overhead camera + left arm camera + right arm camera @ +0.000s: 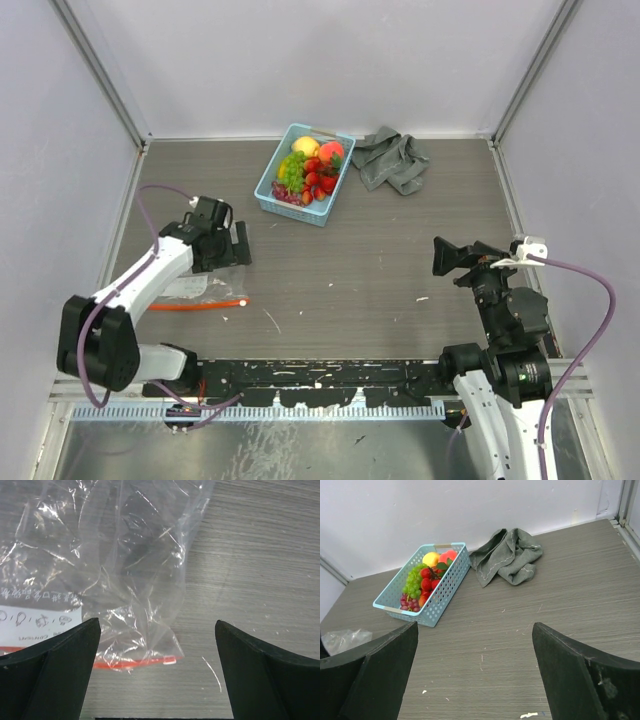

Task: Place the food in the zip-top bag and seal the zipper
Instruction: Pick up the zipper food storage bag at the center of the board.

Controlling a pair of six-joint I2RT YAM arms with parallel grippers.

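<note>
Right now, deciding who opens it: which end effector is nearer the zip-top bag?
Left. The left end effector hangs just over the zip-top bag; the right end effector is far across the table to its right.

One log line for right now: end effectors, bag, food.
left end effector: open, above zip-top bag | right end effector: open, empty | food: in blue basket | zip-top bag: on table, no fruit inside

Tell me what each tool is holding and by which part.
Nothing is held. The left tool is open over the zip-top bag, not closed on it; the right tool is open and empty.
</note>
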